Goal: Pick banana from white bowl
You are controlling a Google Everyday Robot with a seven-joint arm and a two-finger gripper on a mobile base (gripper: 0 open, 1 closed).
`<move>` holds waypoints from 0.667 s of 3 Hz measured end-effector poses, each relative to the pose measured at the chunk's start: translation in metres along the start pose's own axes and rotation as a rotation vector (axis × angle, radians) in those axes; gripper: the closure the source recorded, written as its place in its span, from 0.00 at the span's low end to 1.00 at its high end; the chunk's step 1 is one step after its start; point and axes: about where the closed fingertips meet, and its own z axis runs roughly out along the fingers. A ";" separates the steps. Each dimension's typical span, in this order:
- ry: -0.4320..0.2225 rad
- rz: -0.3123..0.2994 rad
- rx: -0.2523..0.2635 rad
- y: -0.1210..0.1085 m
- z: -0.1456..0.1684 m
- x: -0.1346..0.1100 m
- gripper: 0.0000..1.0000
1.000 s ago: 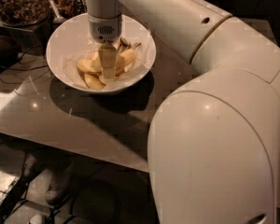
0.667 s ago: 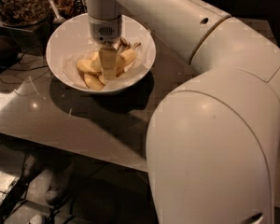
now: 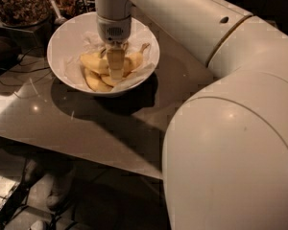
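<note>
A jar of nuts (image 3: 17, 1) stands behind the glossy table (image 3: 101, 128).

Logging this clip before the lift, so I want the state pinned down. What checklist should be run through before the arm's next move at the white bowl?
1. Gripper down inside the white bowl, over the fruit: ok.
2. Gripper centred on the banana, whose stem points to the right rim: cannot tell, the gripper hides the middle of the pile.
3. Hold on the banana secured: cannot tell.
4. Other bananas apart from the target: not ok, they lie packed together.
5. Bowl upright on the table: ok.
6. Jar of nuts out of the lift path: ok, it stands off to the bowl's left.
</note>
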 end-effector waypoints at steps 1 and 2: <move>-0.013 0.009 0.023 -0.002 -0.003 -0.002 1.00; -0.014 0.009 0.023 -0.002 -0.004 -0.002 1.00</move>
